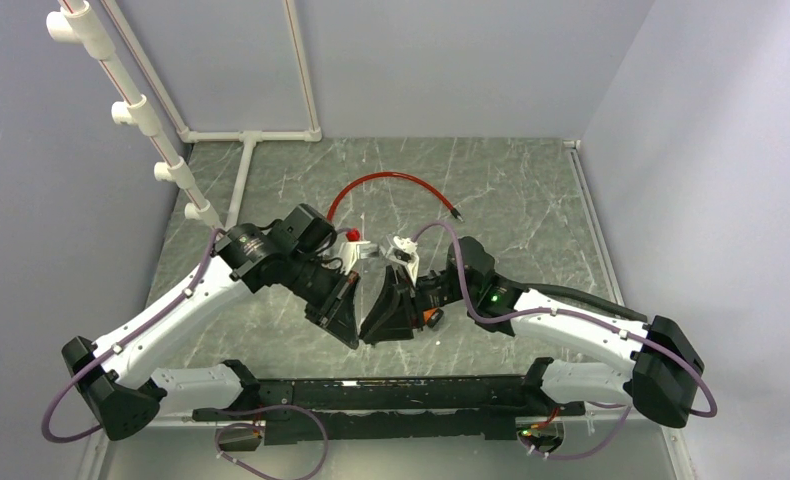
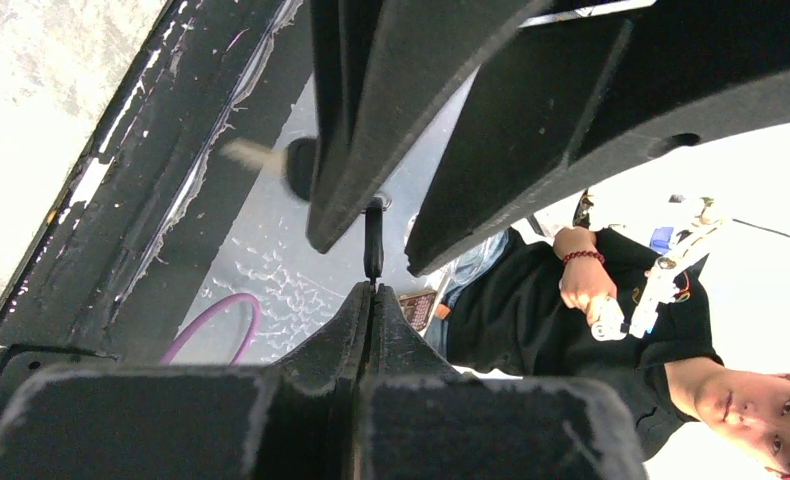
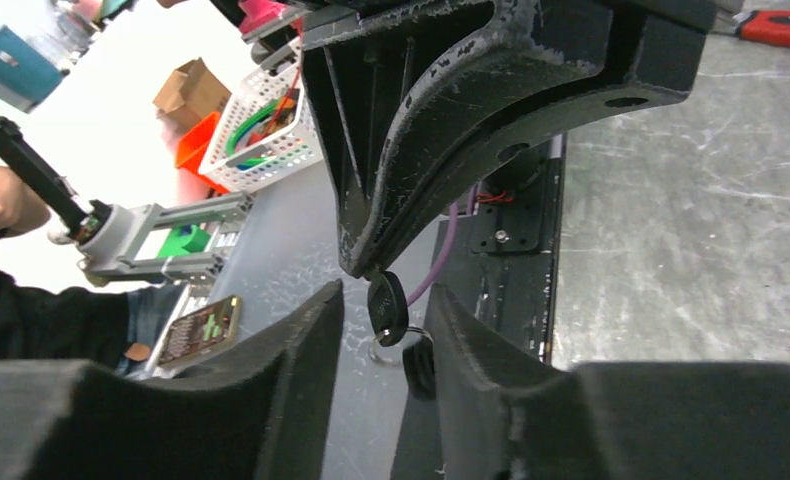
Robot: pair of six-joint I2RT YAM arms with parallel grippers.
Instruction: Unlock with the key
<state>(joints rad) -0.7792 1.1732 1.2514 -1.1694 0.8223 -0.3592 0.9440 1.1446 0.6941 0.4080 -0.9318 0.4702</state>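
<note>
A key with a black head (image 3: 388, 305) hangs from the tip of my left gripper (image 3: 356, 262), which is shut on its blade. A ring and a second black key (image 3: 420, 365) dangle below it. My right gripper (image 3: 386, 288) is open, one finger on each side of the key head, not pressing on it. In the left wrist view the key (image 2: 374, 240) sticks out past my shut left gripper (image 2: 374, 292), between the right gripper's fingers (image 2: 351, 120). Both grippers (image 1: 363, 338) meet above the table's near middle. A red cable lock (image 1: 391, 180) lies behind them.
A black rail (image 1: 391, 395) runs along the near edge between the arm bases. A white pipe frame (image 1: 136, 110) stands at the back left. Purple cables (image 1: 441, 235) loop off both arms. A person (image 2: 591, 300) sits beyond the near edge.
</note>
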